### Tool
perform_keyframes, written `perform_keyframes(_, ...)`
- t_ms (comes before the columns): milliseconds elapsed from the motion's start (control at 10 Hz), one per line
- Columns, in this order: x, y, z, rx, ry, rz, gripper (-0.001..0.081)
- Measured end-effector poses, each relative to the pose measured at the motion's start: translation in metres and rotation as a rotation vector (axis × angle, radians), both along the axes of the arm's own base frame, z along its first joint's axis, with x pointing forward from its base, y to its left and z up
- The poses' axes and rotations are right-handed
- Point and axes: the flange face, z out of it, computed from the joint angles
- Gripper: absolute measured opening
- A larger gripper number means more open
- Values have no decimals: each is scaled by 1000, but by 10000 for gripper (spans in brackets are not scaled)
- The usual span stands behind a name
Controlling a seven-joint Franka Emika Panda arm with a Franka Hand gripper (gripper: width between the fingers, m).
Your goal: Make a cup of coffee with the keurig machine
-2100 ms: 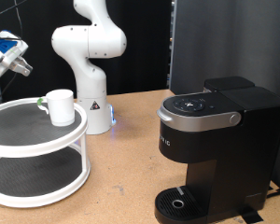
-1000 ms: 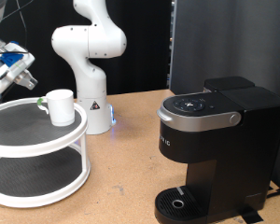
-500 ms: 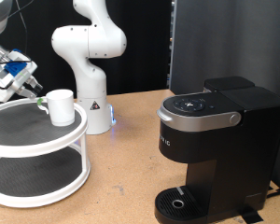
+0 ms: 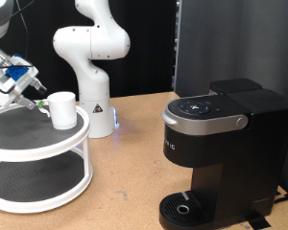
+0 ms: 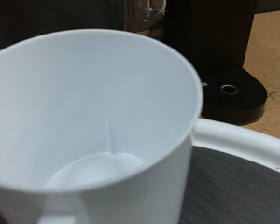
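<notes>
The cup [image 4: 60, 108] stands upright on the upper tier of a white two-tier round stand [image 4: 48, 153] at the exterior view's left, its handle turned toward the tool [image 4: 34, 99], which hangs just beside it. Whether the fingers touch the handle or the wall cannot be told from that view, and the fingers do not show in the wrist view, but the tool is released, partly open and still opening. The wrist view is almost filled by the cup's open mouth [image 5: 89, 121], seen from very close; it looks empty, and the handle's root shows at the frame's lower edge.

The keurig machine [image 4: 221, 153] sits on the wooden surface [image 4: 134, 182] at the exterior view's right, well apart from the cup, with its lid handle [image 4: 209, 115] down and its round drip tray [image 4: 187, 208] bare. No coffee has been made, so the task appears to be in its earliest part, with the cup not yet lifted off the stand.

The risks lie in the contact. The cup is light and stands near the tier's raised rim; a sideways nudge from a finger could slide or tip it against that rim. A grip on the thin handle alone could let the cup swing or twist. The white robot base [image 4: 91, 67] stands close behind, leaving little room there.
</notes>
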Motion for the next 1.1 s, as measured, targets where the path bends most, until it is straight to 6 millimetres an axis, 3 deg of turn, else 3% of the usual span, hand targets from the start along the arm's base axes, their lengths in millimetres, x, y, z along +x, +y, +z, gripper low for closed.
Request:
perform_keyframes(100,-1,2,-5,12,11,10,791)
perform_keyframes(1000,-18,3,-24,17,30,57,805)
perform_keyframes(1100,-20,2,-25,18,23,57,675)
